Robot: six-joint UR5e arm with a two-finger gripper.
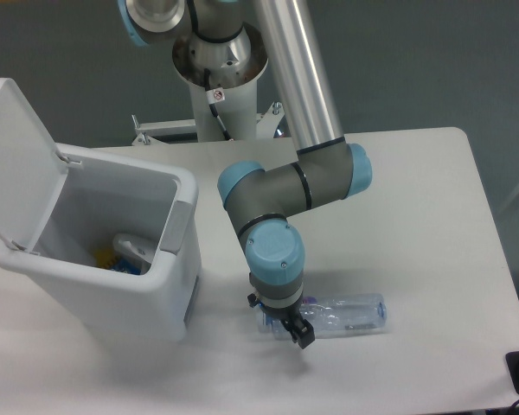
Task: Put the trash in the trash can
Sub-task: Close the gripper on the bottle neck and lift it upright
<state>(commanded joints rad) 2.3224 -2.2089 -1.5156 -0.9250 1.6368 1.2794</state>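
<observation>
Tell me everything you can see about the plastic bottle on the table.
The bottle is clear plastic with a small red-purple mark near the cap end. It lies on its side on the white table, right of the open trash can, its cap end pointing left. The gripper is down over that cap end; whether the fingers already hold it cannot be told.
</observation>
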